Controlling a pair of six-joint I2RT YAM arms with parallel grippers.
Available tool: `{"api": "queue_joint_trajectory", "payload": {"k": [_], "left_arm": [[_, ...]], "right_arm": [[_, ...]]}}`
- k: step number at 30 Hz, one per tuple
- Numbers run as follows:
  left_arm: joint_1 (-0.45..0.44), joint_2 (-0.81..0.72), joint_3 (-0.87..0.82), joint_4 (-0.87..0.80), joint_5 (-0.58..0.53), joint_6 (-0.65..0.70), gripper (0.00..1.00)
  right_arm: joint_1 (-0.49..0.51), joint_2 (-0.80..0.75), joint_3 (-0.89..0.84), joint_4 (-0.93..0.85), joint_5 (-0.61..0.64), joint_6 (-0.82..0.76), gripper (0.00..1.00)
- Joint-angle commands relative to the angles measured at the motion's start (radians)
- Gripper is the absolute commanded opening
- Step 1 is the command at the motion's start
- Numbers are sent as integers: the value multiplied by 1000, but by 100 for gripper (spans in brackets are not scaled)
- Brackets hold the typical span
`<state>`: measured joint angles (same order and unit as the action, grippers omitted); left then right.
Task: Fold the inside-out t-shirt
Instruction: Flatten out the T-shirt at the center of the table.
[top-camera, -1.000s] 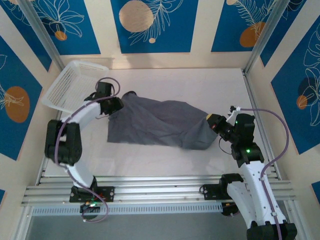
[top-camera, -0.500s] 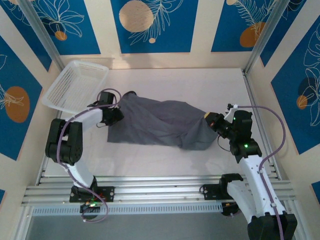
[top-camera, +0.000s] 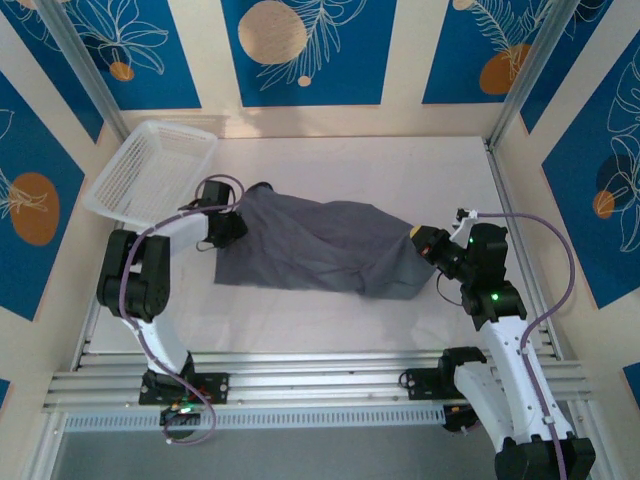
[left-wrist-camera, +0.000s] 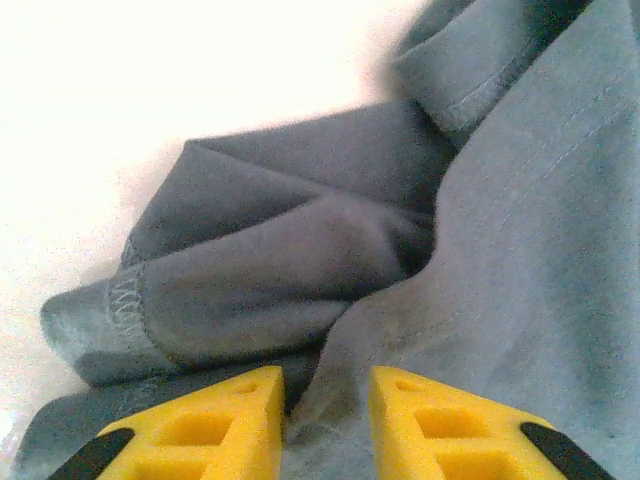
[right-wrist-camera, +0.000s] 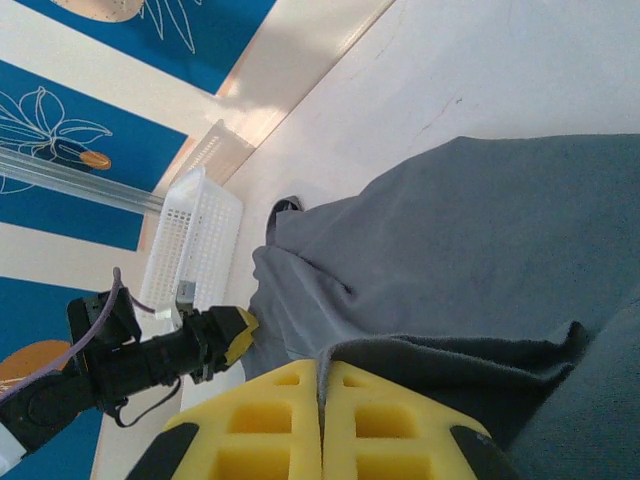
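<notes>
Since the earlier frame, the left arm's elbow has swung inward and the left gripper (top-camera: 228, 226) has settled lower onto the left end of the slate-grey cotton short-sleeved t-shirt (top-camera: 320, 245). The right gripper (top-camera: 422, 240) has barely shifted.

Top view: the t-shirt lies rumpled across the middle of the pale flat table (top-camera: 420, 165), with one gripper at each end. The white mesh plastic basket (top-camera: 150, 165) stands at the far left corner, apart from the cloth.

Left wrist view: the left gripper (left-wrist-camera: 325, 385) is released. Its yellow jaws stand apart, straddling a ridge of cloth beside a stitched sleeve hem (left-wrist-camera: 130, 310), probably positioned to pinch that ridge.

Right wrist view: the right gripper (right-wrist-camera: 322, 375) is clenched on an edge of the t-shirt (right-wrist-camera: 480, 230). This hold probably anchors that end so the cloth stays stretched.
</notes>
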<state>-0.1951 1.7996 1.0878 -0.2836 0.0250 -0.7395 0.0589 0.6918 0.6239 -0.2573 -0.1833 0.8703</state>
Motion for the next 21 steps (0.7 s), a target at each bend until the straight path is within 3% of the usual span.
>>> {"api": "queue_joint_trajectory", "payload": {"k": [1, 6, 13, 21], "left_arm": [[-7, 29, 24, 6, -13, -6, 28], [-7, 35, 30, 7, -10, -3, 32], [-7, 34, 37, 4, -3, -2, 10], [-6, -12, 38, -13, 4, 3, 0]], "right_arm": [[3, -3, 34, -12, 0, -19, 0], [3, -7, 35, -18, 5, -23, 0], [3, -8, 35, -22, 4, -22, 0], [4, -8, 43, -20, 4, -23, 0]]}}
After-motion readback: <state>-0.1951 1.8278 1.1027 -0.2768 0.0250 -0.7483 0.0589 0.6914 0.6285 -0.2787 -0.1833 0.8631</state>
